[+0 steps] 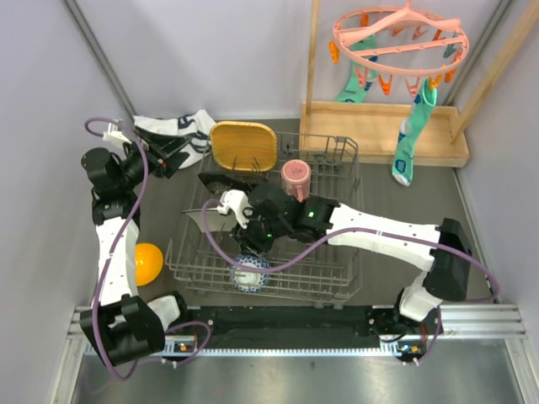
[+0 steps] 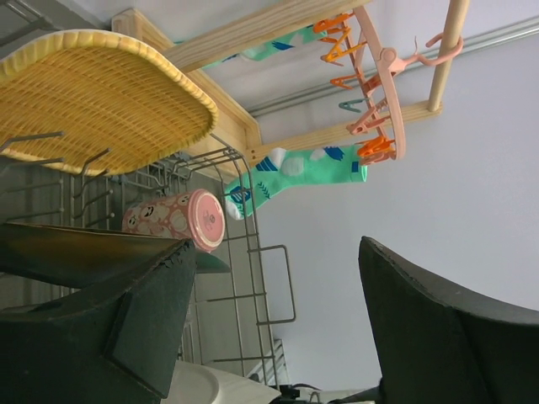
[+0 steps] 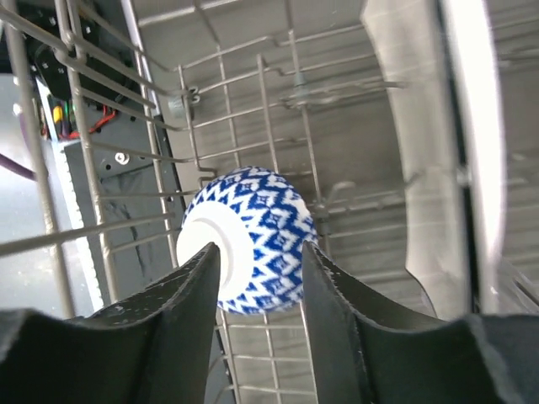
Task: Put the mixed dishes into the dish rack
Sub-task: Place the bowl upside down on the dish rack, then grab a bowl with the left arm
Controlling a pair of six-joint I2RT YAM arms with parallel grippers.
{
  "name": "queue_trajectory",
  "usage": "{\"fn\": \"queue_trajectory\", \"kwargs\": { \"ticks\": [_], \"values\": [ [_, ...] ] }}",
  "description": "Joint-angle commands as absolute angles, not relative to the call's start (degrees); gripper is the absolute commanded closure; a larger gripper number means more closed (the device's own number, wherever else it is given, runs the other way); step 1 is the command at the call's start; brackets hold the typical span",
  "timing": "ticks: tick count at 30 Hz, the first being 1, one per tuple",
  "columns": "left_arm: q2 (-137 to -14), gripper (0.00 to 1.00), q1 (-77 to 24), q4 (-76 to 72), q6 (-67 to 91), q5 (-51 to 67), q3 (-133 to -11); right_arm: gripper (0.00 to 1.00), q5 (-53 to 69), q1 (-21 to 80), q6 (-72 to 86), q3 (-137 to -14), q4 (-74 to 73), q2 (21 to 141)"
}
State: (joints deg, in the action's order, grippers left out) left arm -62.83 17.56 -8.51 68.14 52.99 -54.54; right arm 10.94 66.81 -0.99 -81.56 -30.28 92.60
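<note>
The dish rack point(image 1: 352, 160) stands mid-table. In it a yellow plate point(image 1: 243, 146) leans at the far end, beside a pink cup point(image 1: 296, 178) standing on end. The blue-white bowl point(image 1: 251, 274) lies upside down by the near wall. My right gripper point(image 1: 253, 246) hangs just over it. In the right wrist view its fingers stand open either side of the bowl point(image 3: 261, 227), and a pale plate point(image 3: 421, 168) stands to the right. An orange bowl point(image 1: 148, 263) sits on the table left of the rack. My left gripper point(image 2: 278, 328) is open and empty, facing the yellow plate point(image 2: 93, 93) and cup point(image 2: 181, 220).
A white printed cloth point(image 1: 181, 128) lies at the back left under the left arm. A wooden frame point(image 1: 379, 135) at the back right carries a pink peg hanger point(image 1: 400, 42) with teal socks point(image 1: 408, 143). Grey walls close in on both sides.
</note>
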Motion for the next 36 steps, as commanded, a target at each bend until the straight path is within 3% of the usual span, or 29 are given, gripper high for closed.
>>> {"fn": "queue_trajectory", "kwargs": {
  "ticks": [1,10,14,18,28,36],
  "values": [
    [-61.0,0.18,18.19,-6.86,65.13,51.16,-58.0,0.54,7.39,65.04,1.58,-86.39,-31.19,84.75],
    [-59.68,0.18,18.37,10.26,53.46,43.78,-63.97,0.45,2.29,63.98,5.01,-87.19,-34.27,74.89],
    [-58.28,0.18,18.37,24.49,46.59,33.51,-66.18,0.44,-2.97,63.9,6.33,-86.14,-36.21,71.11],
    [-58.45,0.17,18.37,40.14,42.72,12.1,-66.89,0.43,-4.57,63.81,7.47,-84.12,-37.17,68.91],
    [-57.22,0.13,19.07,42.98,49.47,-2.28,-53.97,0.43,-5.01,63.11,9.67,-78.66,-39.28,65.48],
    [-55.99,0.17,20.57,42.89,52.73,-10.79,-48.79,0.43,-6.24,62.93,10.9,-75.85,-40.96,64.16]
  ]
}}
